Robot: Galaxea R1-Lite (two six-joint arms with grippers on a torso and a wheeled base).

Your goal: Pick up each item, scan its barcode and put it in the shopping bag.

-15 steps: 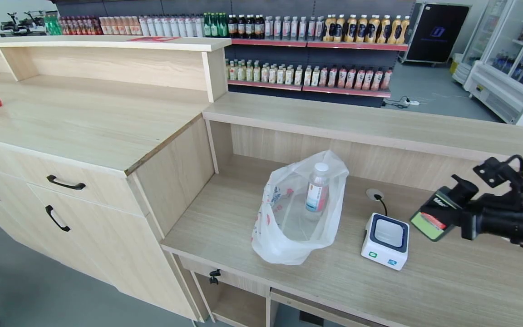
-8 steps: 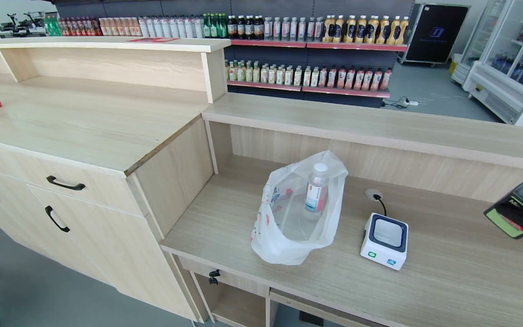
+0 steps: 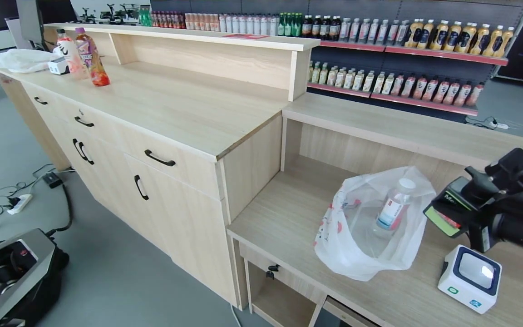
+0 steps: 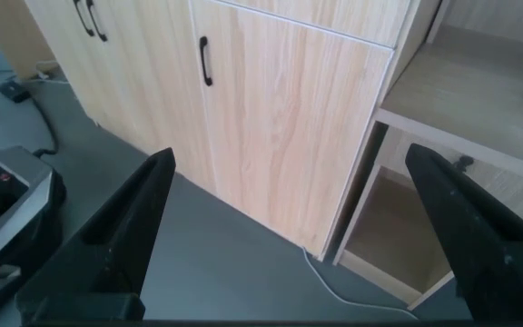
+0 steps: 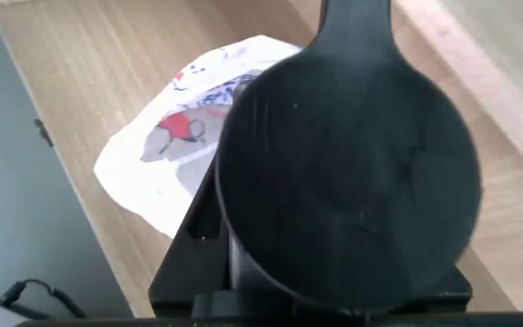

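- Open shopping bag (image 3: 334, 240) near the counter's (image 3: 284, 213) front edge holds one bottle (image 3: 391, 209), cap up.
- Right gripper (image 3: 476, 205) clamps box (image 3: 447, 206), green end facing bag.
- Left gripper (image 4: 289, 163) spread apart.

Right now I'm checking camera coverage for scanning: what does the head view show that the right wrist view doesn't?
Only the head view: the scanner, the bottle inside the shopping bag, and the green side of the box in the right tool. Only the right wrist view: a round black surface up close, which I cannot identify. Both: the shopping bag and the counter.
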